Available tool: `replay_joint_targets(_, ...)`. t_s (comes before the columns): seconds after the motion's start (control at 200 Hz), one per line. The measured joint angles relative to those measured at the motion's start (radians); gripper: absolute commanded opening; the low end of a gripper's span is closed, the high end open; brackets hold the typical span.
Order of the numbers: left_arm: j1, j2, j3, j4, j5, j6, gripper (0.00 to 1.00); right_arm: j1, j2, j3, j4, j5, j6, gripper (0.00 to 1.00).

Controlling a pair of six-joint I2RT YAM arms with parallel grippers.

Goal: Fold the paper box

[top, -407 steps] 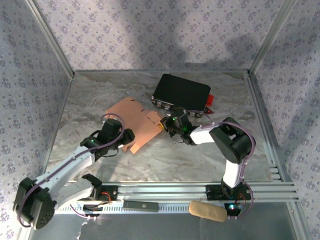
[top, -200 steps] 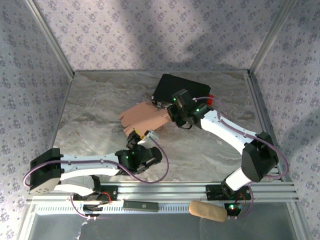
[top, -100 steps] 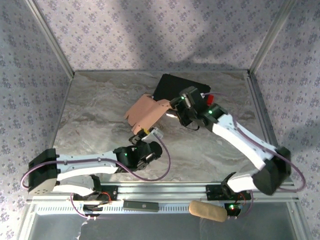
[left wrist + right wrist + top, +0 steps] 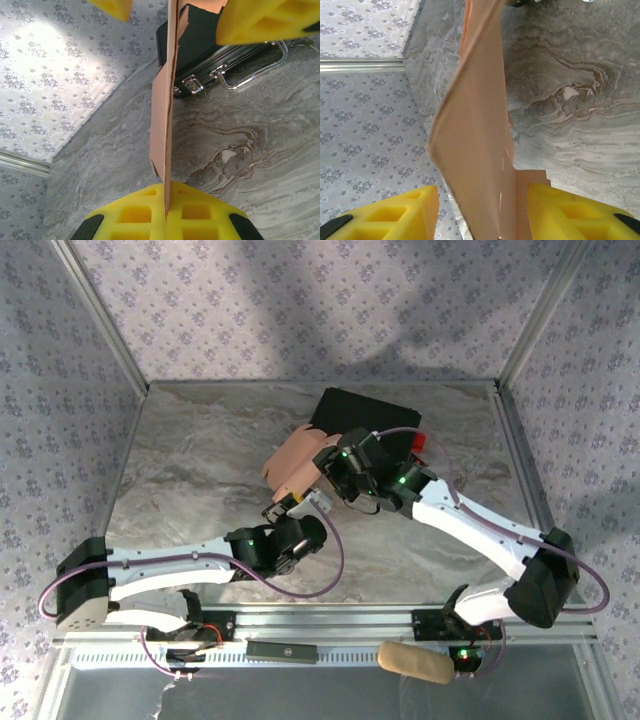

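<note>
Two robot hands at a pink cardboard box point(image 4: 295, 458), raised edge-on above a grey marbled surface point(image 4: 200, 460).
The box is a thin, flat, salmon-pink sheet with cut flaps, mid-surface, in front of a black hard case point(image 4: 365, 412) with metal latches. The left hand point(image 4: 166, 210) is clenched on one edge between yellow pads. The right hand point(image 4: 482, 210) straddles the sheet, released. The walls point(image 4: 300, 310) are lilac and floral.

Black case point(image 4: 365, 410) beside paper box point(image 4: 295, 460)

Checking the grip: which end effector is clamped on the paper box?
The left end effector: shut on the paper box edge; the right end effector stands open around it.
</note>
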State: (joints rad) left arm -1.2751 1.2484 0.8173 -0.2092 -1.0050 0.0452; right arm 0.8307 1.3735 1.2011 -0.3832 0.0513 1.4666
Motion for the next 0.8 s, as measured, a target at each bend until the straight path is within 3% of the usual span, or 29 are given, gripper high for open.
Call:
replay_joint_targets(0.22, 0.000, -0.006, 0.005, -0.016, -0.001, 0.000, 0.00, -0.003, -0.003, 0.000, 0.040, -0.014, -0.008, 0.14)
replay_joint_targets(0.48, 0.005, -0.043, 0.005, -0.037, -0.008, 0.018, 0.00, -0.008, -0.005, -0.001, 0.040, -0.031, 0.001, 0.00)
replay_joint_targets(0.6, 0.005, -0.054, 0.018, -0.051, -0.003, 0.026, 0.10, -0.010, -0.018, -0.001, 0.036, -0.033, 0.001, 0.00)
replay_joint_targets(0.715, -0.003, -0.086, 0.045, -0.065, 0.001, 0.018, 0.35, -0.026, -0.046, -0.001, 0.033, -0.021, 0.001, 0.00)
replay_joint_targets(0.8, -0.011, -0.140, 0.078, -0.084, 0.010, -0.002, 0.43, -0.048, -0.062, -0.001, 0.033, -0.009, 0.001, 0.00)
